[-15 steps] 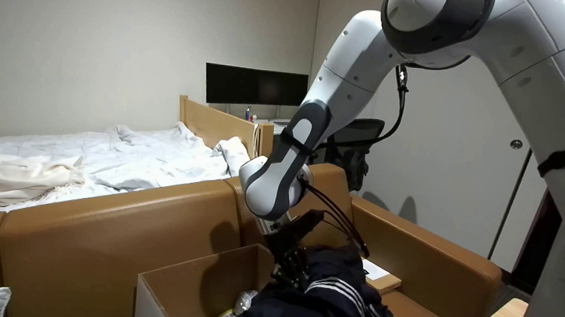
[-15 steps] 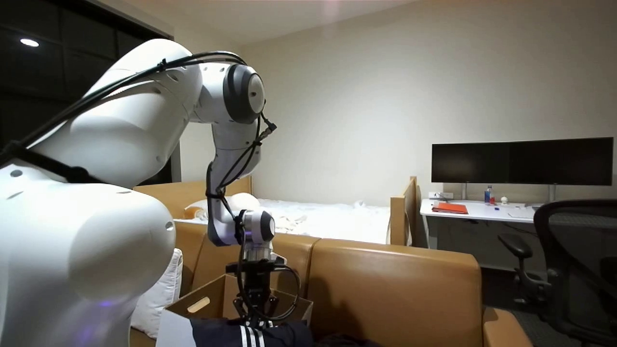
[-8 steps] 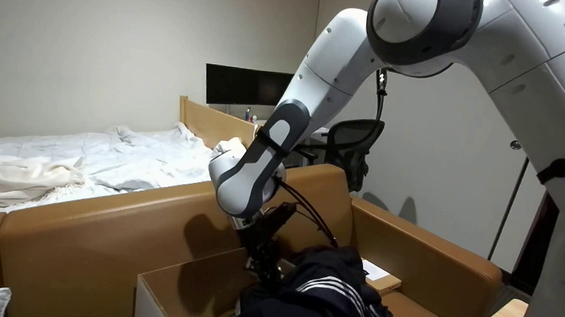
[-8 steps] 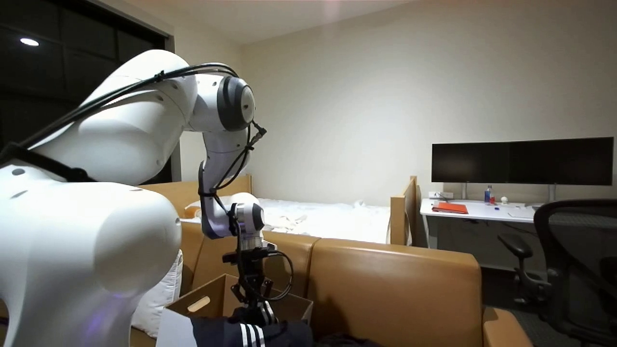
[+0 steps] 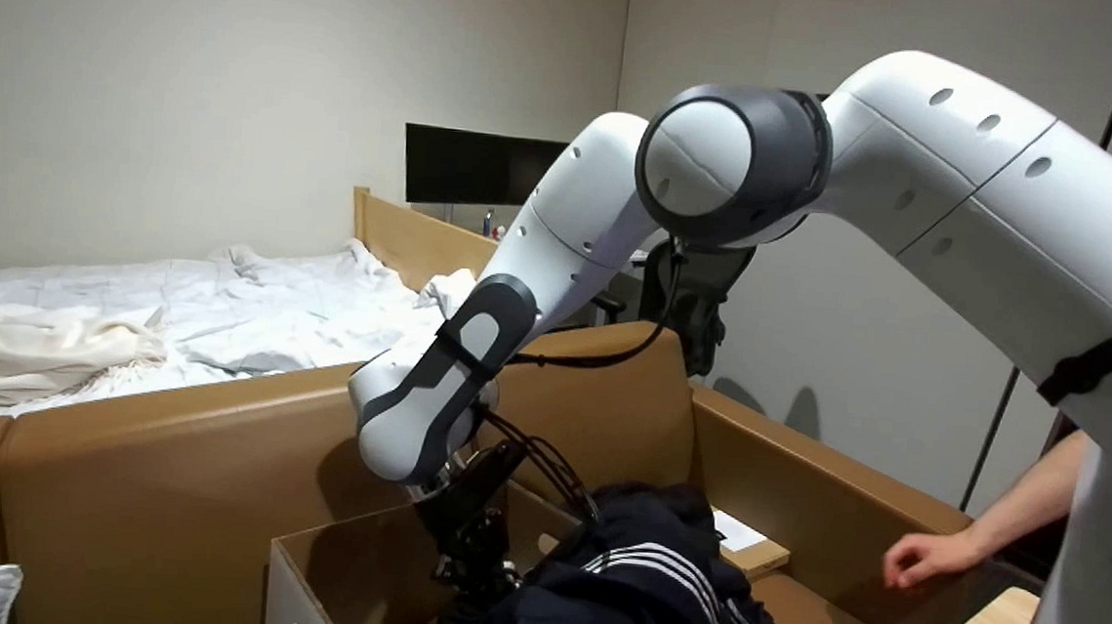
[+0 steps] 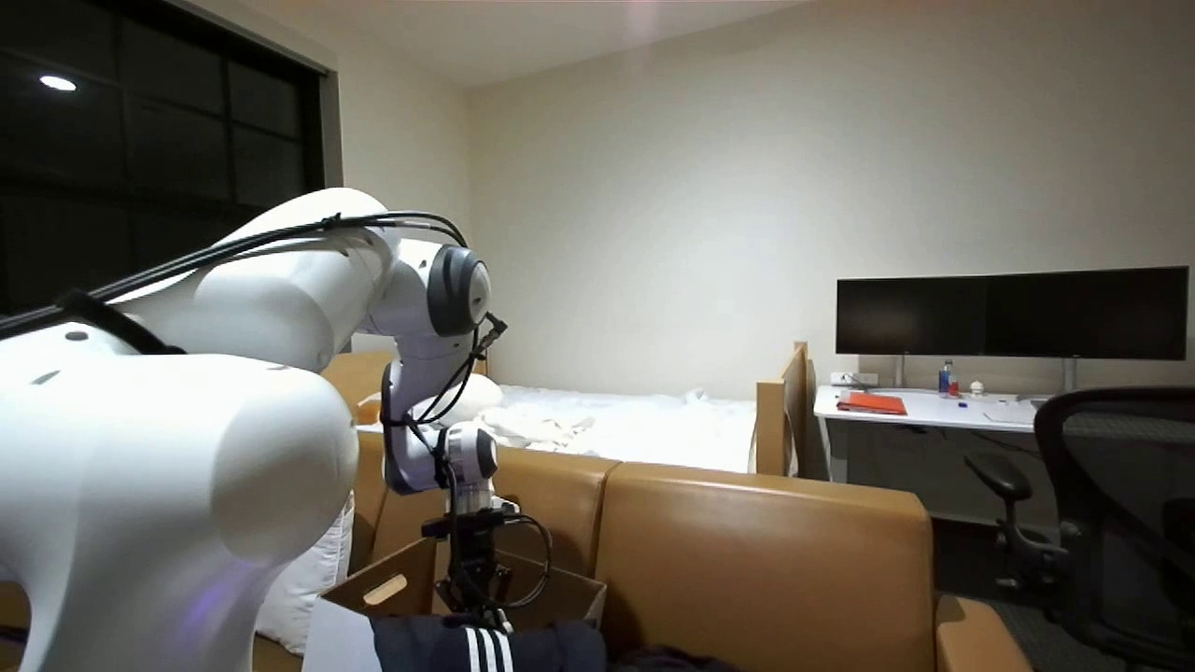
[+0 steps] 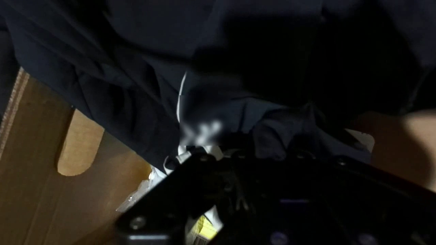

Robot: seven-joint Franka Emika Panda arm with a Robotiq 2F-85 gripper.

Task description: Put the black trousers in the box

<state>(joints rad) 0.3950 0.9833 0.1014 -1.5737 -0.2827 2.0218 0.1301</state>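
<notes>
1. The black trousers (image 5: 614, 595) lie across the rim (image 7: 14, 106) of the box (image 5: 372, 559), part of them down inside, a large share outside, spilling toward the sofa seat (image 5: 828, 615). If the cloth is let go like this, that outside weight may well pull it back out.
2. Hauling farther in could drag or tip the box, since the fabric bears on its wall and cardboard is usually light.
3. The tucked-in cloth might catch on the clear plastic (image 7: 138, 195) or the yellow item (image 7: 207, 228) inside.
4. A person's hand (image 5: 930, 558) is near the armrest (image 5: 827, 493), well apart from the gripper (image 5: 483, 586); a wide swing that way would be risky.
5. The gripper reaches down into the box. Its jaws look drawn together, clenched on a bunched, white-striped fold of the trousers. The tips are lost in dark fabric, so how firm the bite is cannot be told.
</notes>
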